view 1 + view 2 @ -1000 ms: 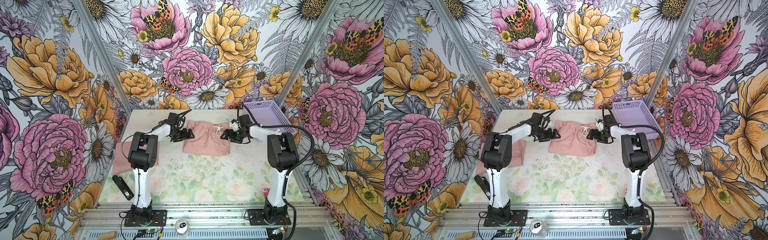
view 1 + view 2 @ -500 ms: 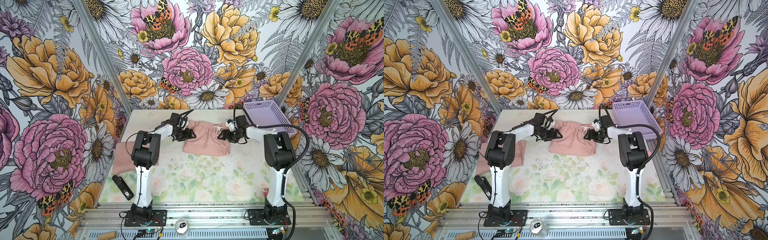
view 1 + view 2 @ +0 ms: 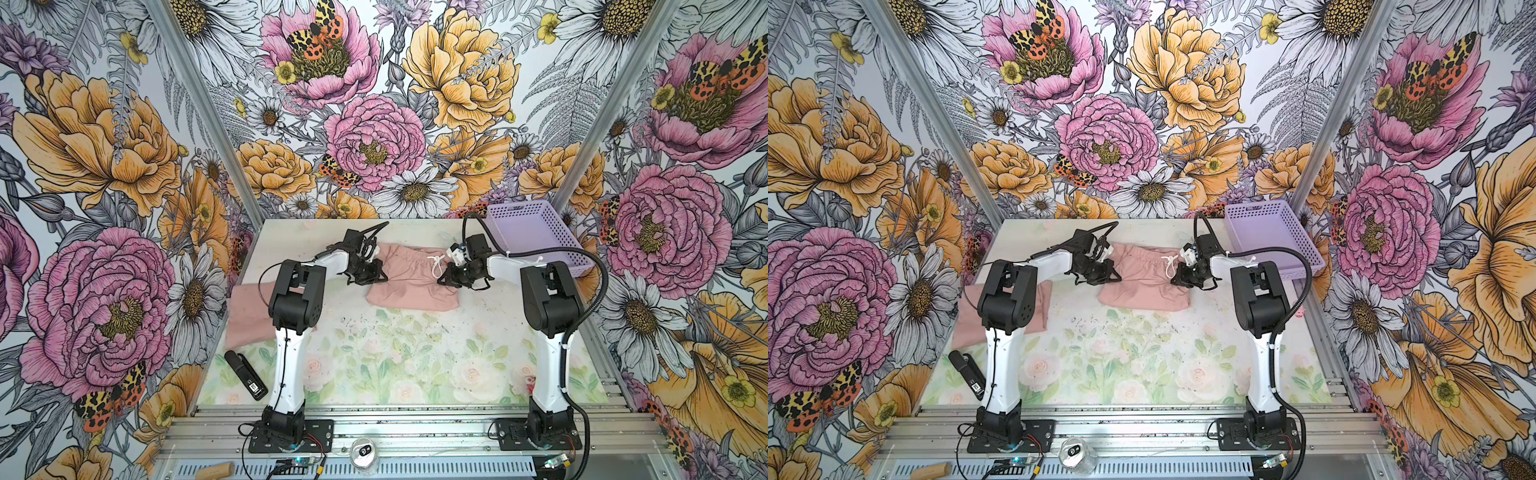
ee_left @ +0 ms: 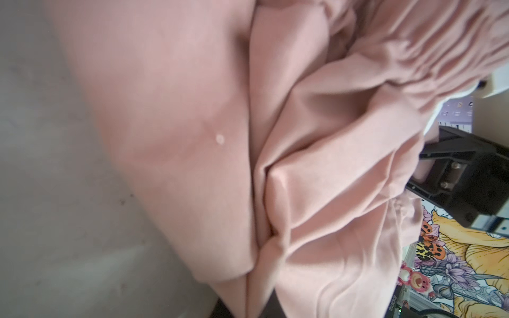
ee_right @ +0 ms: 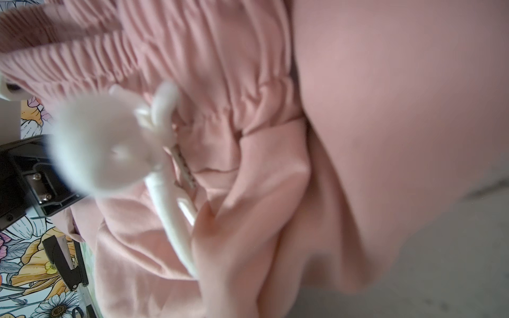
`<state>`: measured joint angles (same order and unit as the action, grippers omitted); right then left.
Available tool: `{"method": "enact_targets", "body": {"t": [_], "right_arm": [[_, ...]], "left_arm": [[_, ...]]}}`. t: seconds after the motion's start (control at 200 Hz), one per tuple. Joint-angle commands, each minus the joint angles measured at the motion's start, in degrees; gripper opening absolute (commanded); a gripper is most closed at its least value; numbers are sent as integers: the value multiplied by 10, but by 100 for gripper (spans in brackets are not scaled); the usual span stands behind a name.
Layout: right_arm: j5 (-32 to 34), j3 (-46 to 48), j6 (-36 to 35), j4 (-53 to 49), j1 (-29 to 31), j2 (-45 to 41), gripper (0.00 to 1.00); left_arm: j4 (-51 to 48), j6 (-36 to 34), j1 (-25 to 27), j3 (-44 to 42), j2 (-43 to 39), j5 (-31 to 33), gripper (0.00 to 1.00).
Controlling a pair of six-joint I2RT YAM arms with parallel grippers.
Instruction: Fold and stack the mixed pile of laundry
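Left tool [image 3: 371, 272] and right tool [image 3: 446, 277], both closed, pinch opposite sides of the shorts [image 3: 409, 284] near the far edge of the table [image 3: 415, 357].

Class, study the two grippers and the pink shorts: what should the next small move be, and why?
Probably raise both grippers together a little, lifting the folded shorts to carry them left onto the other folded pink garment. The left gripper and right gripper are shut on opposite side edges of the shorts, near the waist; the hem lies flat on the table.

Both grippers [image 3: 376, 277] [image 3: 443, 280] now tight on shorts [image 3: 411, 287]
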<state>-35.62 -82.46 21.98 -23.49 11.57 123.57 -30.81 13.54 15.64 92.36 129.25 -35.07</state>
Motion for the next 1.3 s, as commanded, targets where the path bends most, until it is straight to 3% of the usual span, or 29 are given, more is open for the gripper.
{"method": "enact_targets", "body": {"t": [0.0, 0.31, 0.565, 0.776, 0.981, 1.166, 1.296], "right_arm": [[-2, -1, 10, -17, 19, -10, 0], [-15, -6, 67, 9, 73, -88, 0], [-10, -44, 149, 83, 168, -88, 0], [22, -178, 199, 135, 281, 17, 0], [31, -369, 230, 142, 362, 165, 0], [20, -519, 258, 142, 391, 283, 0], [32, -550, 260, 143, 397, 310, 0]], "left_arm": [[-21, 1, -6, -19, -18, 4, 0], [-33, -12, -92, -118, -199, 16, 0], [-180, -46, -174, -138, -361, 166, 0], [-216, -45, -289, -186, -465, 279, 0], [-190, -37, -422, -248, -535, 317, 0], [-160, -39, -475, -243, -499, 338, 0], [-142, -42, -481, -238, -454, 354, 0]]}}
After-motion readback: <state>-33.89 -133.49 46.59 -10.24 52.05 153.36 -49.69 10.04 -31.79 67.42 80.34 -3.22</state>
